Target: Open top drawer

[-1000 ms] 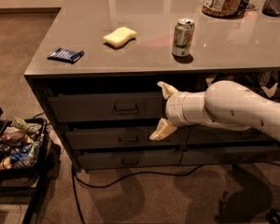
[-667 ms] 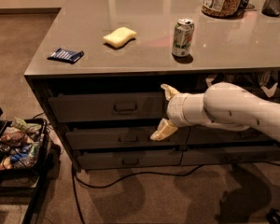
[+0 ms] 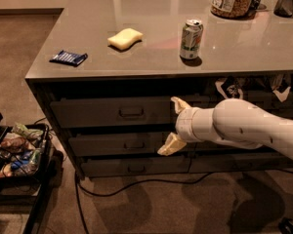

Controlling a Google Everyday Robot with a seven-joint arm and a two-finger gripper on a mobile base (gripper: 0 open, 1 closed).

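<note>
Gripper (image 3: pixel 175 125) wide open, empty, at 3 o'clock of the top drawer (image 3: pixel 102 113) handle (image 3: pixel 131 112).

Top drawer sat under the counter (image 3: pixel 151 65) edge, at 6 o'clock from the sponge (image 3: pixel 125 38), front looking shut and flush with the drawers below, same as 1 s earlier. Gripper sat just past the drawer's right end, one finger at 12, the other at 6, nothing between them. Versus 1 s ago it had dropped slightly toward 5 o'clock, with the finger spread unchanged. Arm came in from 3 o'clock. Can (image 3: pixel 191 39), sponge and blue packet (image 3: pixel 68 57) on the counter had not moved.
</note>
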